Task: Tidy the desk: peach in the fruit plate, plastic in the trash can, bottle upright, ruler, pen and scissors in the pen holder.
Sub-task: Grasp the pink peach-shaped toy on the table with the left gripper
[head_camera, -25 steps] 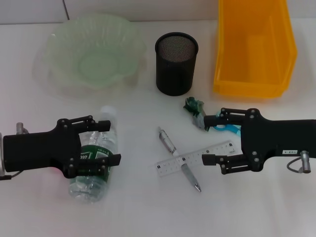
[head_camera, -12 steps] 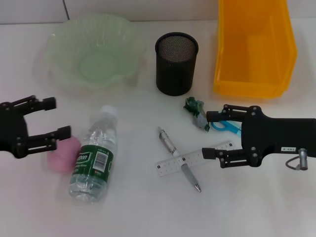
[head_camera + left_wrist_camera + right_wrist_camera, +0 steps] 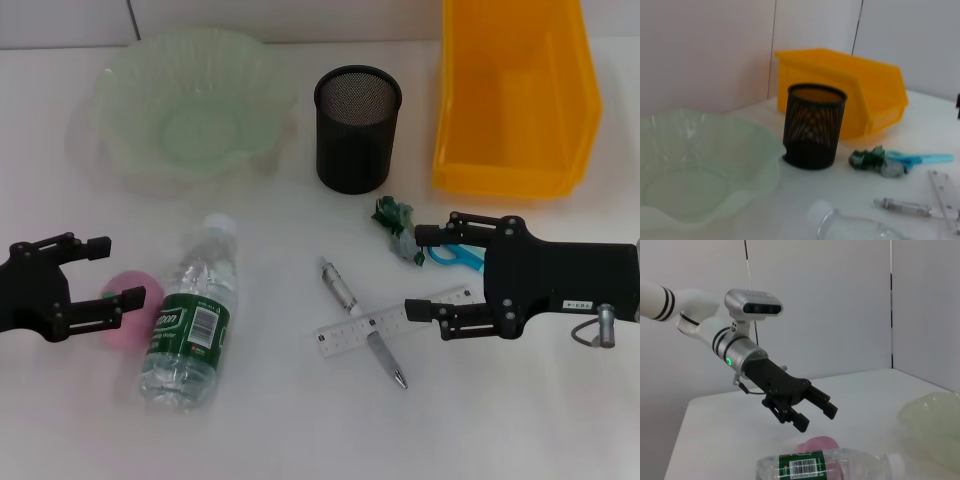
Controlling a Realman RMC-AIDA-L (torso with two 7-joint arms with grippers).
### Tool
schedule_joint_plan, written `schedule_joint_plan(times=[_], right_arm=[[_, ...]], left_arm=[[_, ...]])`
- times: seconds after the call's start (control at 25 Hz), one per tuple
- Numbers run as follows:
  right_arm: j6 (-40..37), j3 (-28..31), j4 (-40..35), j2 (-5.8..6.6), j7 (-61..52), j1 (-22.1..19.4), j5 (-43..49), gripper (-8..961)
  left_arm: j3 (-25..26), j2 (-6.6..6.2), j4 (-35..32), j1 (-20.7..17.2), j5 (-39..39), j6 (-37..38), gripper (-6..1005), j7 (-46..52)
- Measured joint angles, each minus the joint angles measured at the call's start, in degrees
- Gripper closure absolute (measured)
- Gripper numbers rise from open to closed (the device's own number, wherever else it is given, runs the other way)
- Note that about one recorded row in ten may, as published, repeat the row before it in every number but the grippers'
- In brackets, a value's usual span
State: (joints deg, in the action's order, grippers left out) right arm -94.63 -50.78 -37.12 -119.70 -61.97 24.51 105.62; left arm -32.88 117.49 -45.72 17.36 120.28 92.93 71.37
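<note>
Nearest you, the bottle (image 3: 190,315) lies on its side at near left, cap pointing away, and the peach (image 3: 128,318) sits just beside it on its left, partly hidden by it. Your left gripper (image 3: 108,272) hangs over the peach with its fingers apart and nothing between them, so the step in hand looks like the peach: you will need to bring the gripper down around it without nudging the bottle, close, and carry it to the fruit plate (image 3: 140,75) at far left. In the middle, the pen (image 3: 361,322) and ruler (image 3: 375,325) lie crossed, touching. Your right gripper (image 3: 419,271) hovers at right with fingers spread and empty, above the scissors (image 3: 458,256), whose blue handles peek out beside the crumpled plastic (image 3: 397,225). Farther back stand the pen holder (image 3: 357,128) and, to its right, the trash can (image 3: 514,90), both empty as far as you can see. The right wrist view gives you what the head view cannot: the left gripper (image 3: 807,409) is clearly raised off the desk, above the peach (image 3: 816,445). The left wrist view shows no fingers and no peach.
</note>
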Motion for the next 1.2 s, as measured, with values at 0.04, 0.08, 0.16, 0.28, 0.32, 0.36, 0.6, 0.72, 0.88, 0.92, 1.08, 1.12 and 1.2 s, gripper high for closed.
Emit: schedule_joint_plan(times=[0.04,0.08,0.16,0.28,0.32,0.36,0.6,0.72,0.88,0.92,1.08,1.12,1.2], right_arm=[[0.00,0.02,0.01,0.00,0.00,-0.07,0.00,119],[0.00,0.07,0.01,0.00,0.00,-0.15,0.00,119],[0.00,0.10,0.02,0.00,0.01,-0.32,0.00,119],[0.00,0.24,0.03,0.00,0.01,-0.62,0.00,119],[0.00,0.35,0.03,0.00,0.01,-0.68,0.00,119],[0.00,0.42,0.03,0.00,0.01,-0.71,0.00,119],[0.00,0.47,0.03,0.00,0.01,-0.77,-0.02,119],[0.01,0.57,0.03,0.00,0.01,-0.78,-0.04,120],[0.10,0.59,0.03,0.00,0.01,-0.78,-0.07,120],[0.13,0.59,0.03,0.00,0.01,-0.79,-0.07,120],[0.22,0.59,0.03,0.00,0.01,-0.79,-0.07,120],[0.24,0.60,0.03,0.00,0.01,-0.79,-0.08,120],[0.37,0.60,0.03,0.00,0.01,-0.78,-0.07,120]], left_arm=[[0.05,0.14,0.10,0.30,0.72,-0.50,239,0.00],[0.07,0.28,0.20,0.57,1.40,-1.13,241,0.00],[0.07,0.34,0.28,0.68,1.76,-1.64,245,0.00],[0.02,0.38,0.87,0.80,1.91,-3.15,251,0.07],[-0.01,0.38,1.08,0.80,1.94,-3.53,253,0.08],[-0.04,0.38,1.13,0.80,1.97,-3.85,255,0.08],[-0.16,0.57,1.75,0.83,4.15,-7.45,267,1.34],[-0.17,0.67,1.78,0.89,4.72,-8.51,273,1.45],[-0.70,0.78,1.78,0.93,4.80,-10.15,280,0.67],[-1.12,0.75,1.78,0.93,4.82,-10.15,282,0.64],[-2.11,0.68,1.39,0.99,4.85,-9.57,290,0.63],[-2.50,0.69,1.27,0.99,4.86,-9.48,292,0.63],[-3.45,0.70,1.23,0.93,4.86,-9.36,296,0.63]])
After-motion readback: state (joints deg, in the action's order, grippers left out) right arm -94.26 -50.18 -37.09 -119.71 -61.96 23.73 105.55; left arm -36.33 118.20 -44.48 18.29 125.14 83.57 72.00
